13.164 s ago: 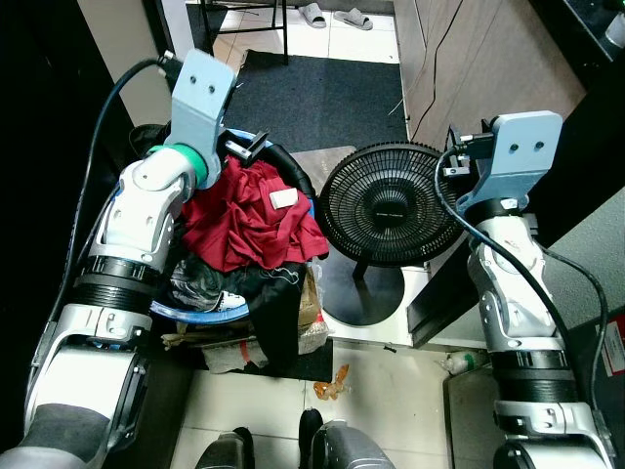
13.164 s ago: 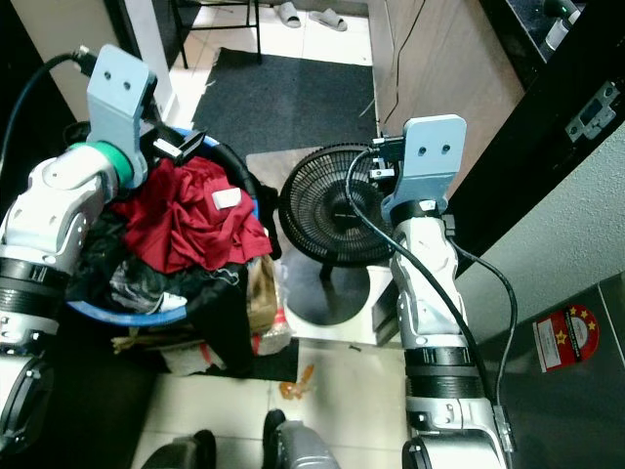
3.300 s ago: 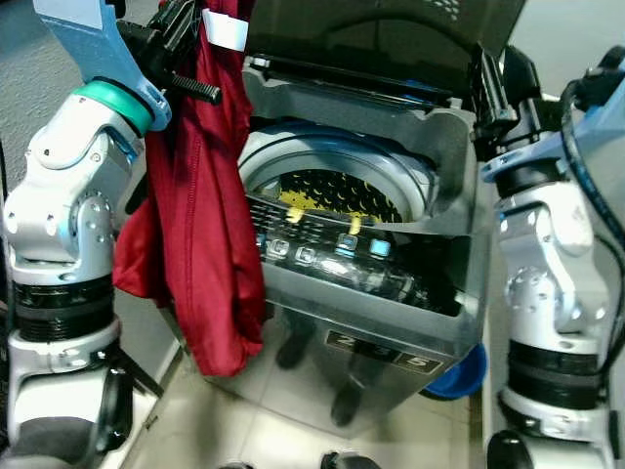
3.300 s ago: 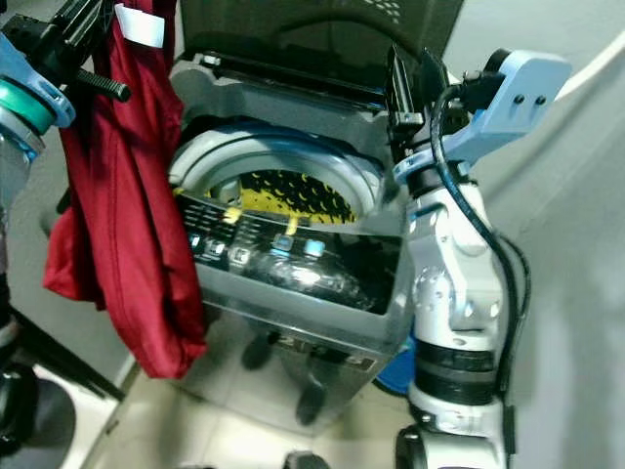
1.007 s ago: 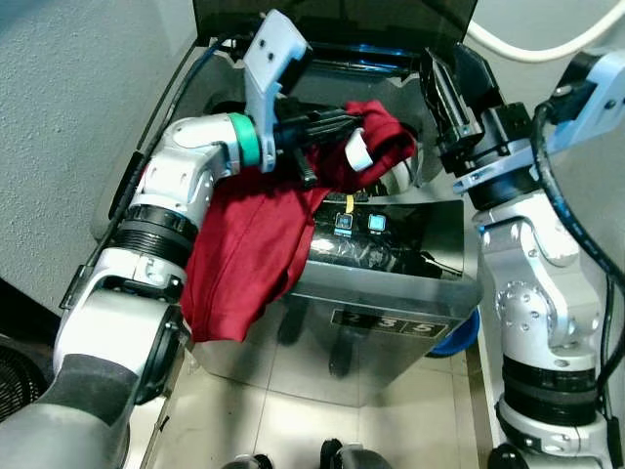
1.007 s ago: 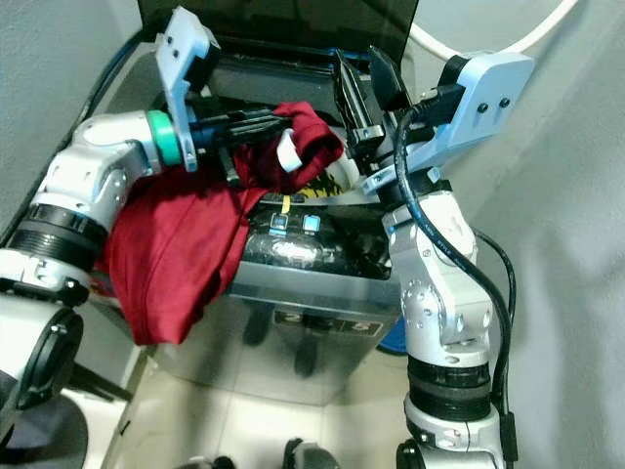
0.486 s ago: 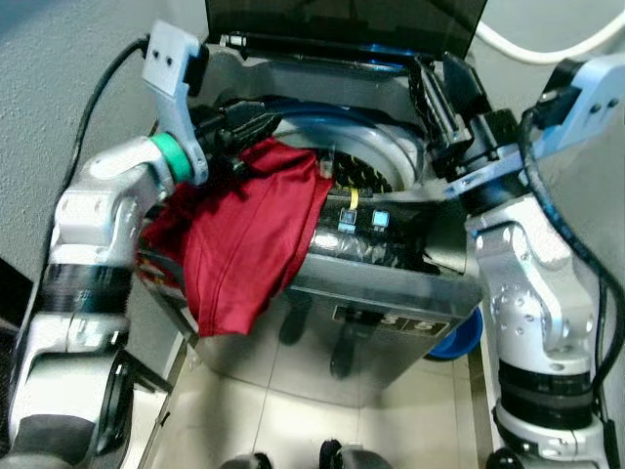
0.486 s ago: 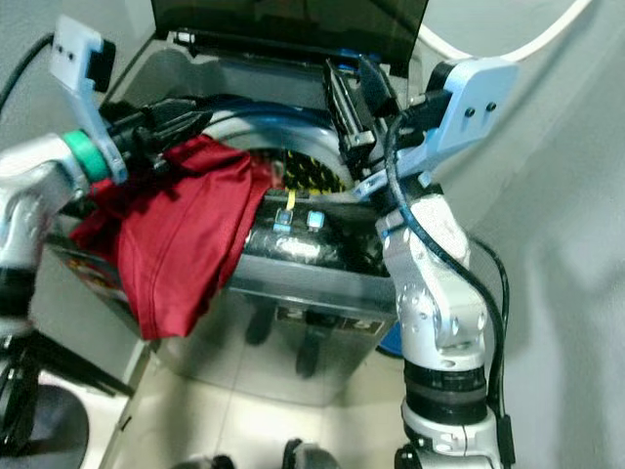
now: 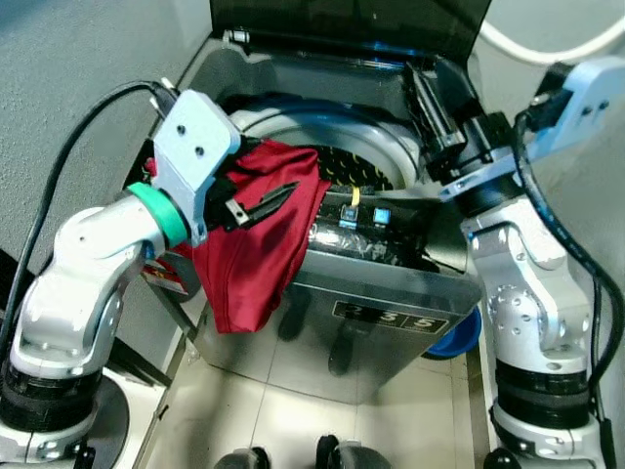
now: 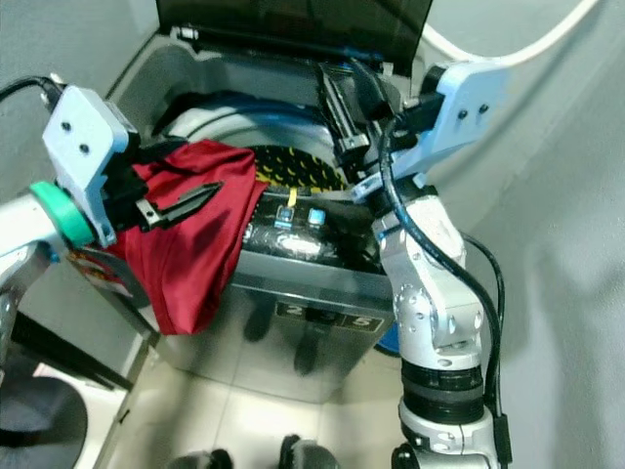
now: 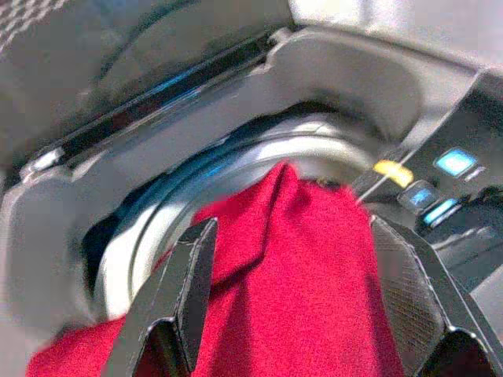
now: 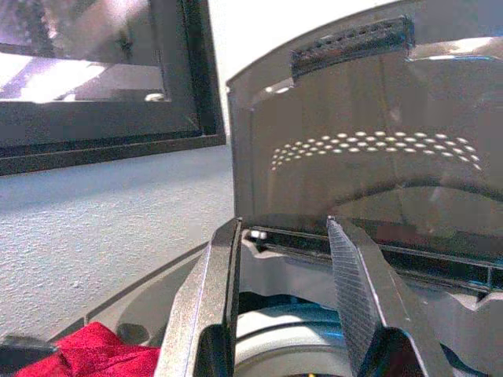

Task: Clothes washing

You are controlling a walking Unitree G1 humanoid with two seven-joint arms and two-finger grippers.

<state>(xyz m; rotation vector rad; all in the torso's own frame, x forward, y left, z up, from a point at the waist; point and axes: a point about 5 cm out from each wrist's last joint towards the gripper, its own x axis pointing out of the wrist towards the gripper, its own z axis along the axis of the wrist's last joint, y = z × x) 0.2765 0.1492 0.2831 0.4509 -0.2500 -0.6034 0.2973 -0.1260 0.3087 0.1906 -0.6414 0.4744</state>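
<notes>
1. A grey top-loading washing machine (image 9: 391, 293) is seen from above, with its dark lid (image 9: 347, 20) raised at the back.
2. A red garment (image 9: 264, 230) is draped over the machine's front-left rim, part of it lying at the edge of the drum opening (image 9: 356, 166) and the rest hanging down the outside of the cabinet.
3. The left gripper (image 9: 259, 205) is held just above the garment with its fingers spread apart, nothing being gripped; in the left wrist view the red cloth is seen between and beyond the two parted fingers (image 11: 189, 290).
4. The right gripper (image 9: 435, 98) is raised over the machine's right rear corner, its fingers parted and empty, pointing toward the lid.
5. The control panel (image 9: 366, 220), with lit blue buttons and a yellow tag, is found along the front edge, just beside the garment.
6. A blue basin (image 9: 459, 337) is partly hidden behind the machine's lower right corner.
7. A white hose (image 9: 547, 54) is seen against the grey wall at upper right.
</notes>
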